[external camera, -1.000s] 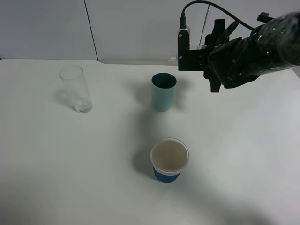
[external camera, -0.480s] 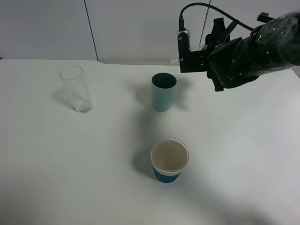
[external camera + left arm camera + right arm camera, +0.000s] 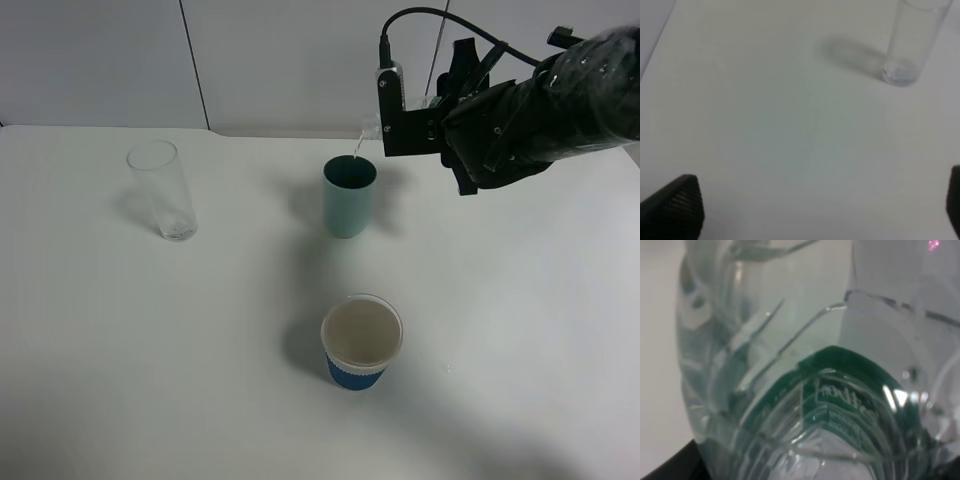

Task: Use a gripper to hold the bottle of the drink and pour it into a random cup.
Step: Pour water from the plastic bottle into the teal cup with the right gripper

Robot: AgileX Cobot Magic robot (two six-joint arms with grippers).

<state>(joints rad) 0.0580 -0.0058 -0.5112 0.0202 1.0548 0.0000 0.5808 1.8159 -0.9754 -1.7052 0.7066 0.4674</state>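
Item 1. Left end effector [image 3: 820, 212]: black fingers [image 3: 675, 207] set wide apart, nothing between them, over bare white table [image 3: 100, 350].

Item 2. Tall clear glass [image 3: 162, 190]: upright, toward the table's far left corner.

Item 3. Teal cup [image 3: 349, 196]: plain matte cylinder, darker inside, no handle; upright near the middle of the far edge.

Item 4. Paper cup [image 3: 361, 343]: white with a blue sleeve, upright, nearer the front edge, well apart from the teal cup.

Item 5. Bottle [image 3: 790, 355]: small, clear ribbed plastic, dark green label [image 3: 850, 410] with white marks, capless. Held in the air, tipped with its neck [image 3: 369, 126] just above the teal cup's far rim; a thin clear stream [image 3: 356, 150] ran from the mouth into that cup.

Item 6. Right end effector [image 3: 462, 125]: black, clamped on the bottle's body, above the table's far edge, right of the teal cup.
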